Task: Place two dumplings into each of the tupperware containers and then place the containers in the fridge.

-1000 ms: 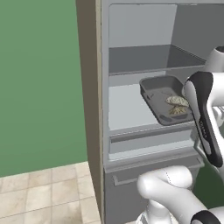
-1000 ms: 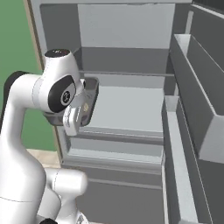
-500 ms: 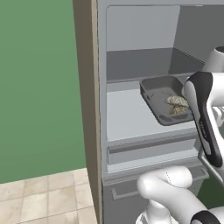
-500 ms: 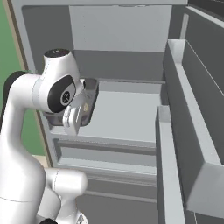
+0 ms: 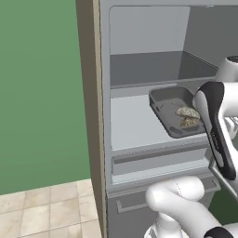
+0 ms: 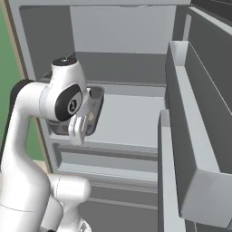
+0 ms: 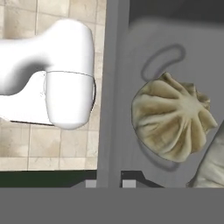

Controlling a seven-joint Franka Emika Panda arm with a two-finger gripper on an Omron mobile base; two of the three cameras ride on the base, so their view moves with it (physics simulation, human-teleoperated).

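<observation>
The dark grey container (image 5: 173,113) sits over the fridge (image 5: 139,135) shelf, two dumplings (image 5: 187,116) inside; the gripper (image 7: 109,183) pinches its rim, jaws closed on it.

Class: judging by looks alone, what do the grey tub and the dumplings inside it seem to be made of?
Grey tub: likely matte plastic, with a dull, even surface, thin walls and no shine. Dumplings: soft dough, it seems, pale tan with pleated folds gathered to a centre.

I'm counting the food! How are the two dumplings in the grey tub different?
In the hand view, one dumpling shows whole, round and pleated; the other dumpling is cut off at the picture's corner. In the left base view they lie side by side, touching. Both are tan and lie inside the dark grey tub.
</observation>
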